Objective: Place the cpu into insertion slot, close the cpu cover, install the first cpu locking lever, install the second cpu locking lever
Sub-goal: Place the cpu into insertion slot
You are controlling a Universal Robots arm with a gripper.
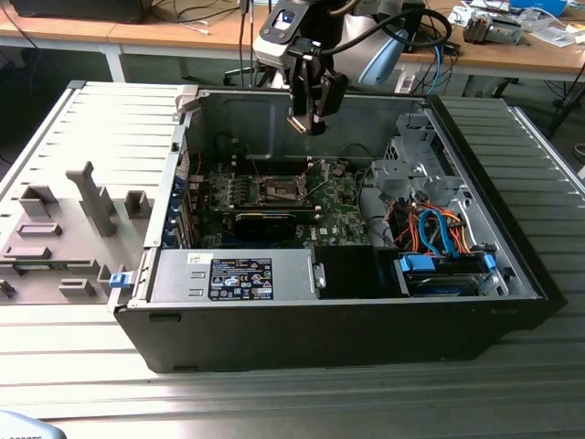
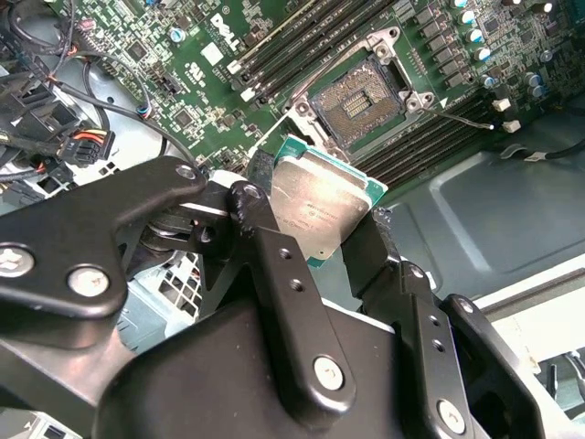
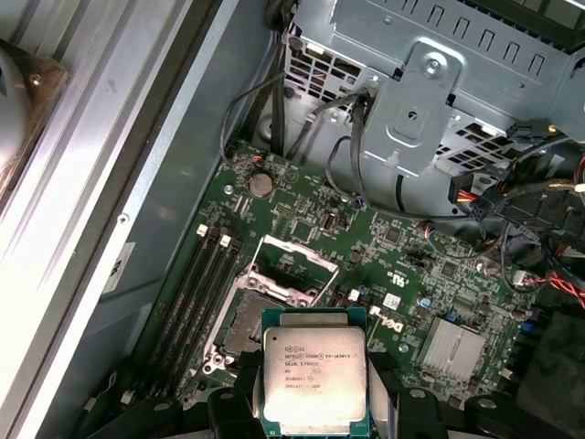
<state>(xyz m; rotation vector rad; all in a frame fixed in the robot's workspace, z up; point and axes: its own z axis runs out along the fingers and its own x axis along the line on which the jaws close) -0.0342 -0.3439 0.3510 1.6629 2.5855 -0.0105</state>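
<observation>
Black end effector (image 1: 311, 123) clamped on small square silvery-topped cpu (image 3: 315, 380), hovering over dark square insertion slot (image 2: 361, 101) in green motherboard (image 3: 302, 201). Thin silvery cpu cover (image 3: 288, 270) flipped open, I think.

- The bench (image 1: 274, 402) has a grey, ribbed metal top.
- A black computer case (image 1: 320, 329) lies on its side around the middle of the bench, with its open side up. One long wall faces the bench's near edge.
- A flat grey plate (image 1: 55, 274) lies toward the edge at the exterior view's left, just beside the case. Several grey blocks (image 1: 96, 197) stand on it.
- A pale rounded object (image 1: 23, 428) sits at the near corner on that same side, partly cut off.
</observation>
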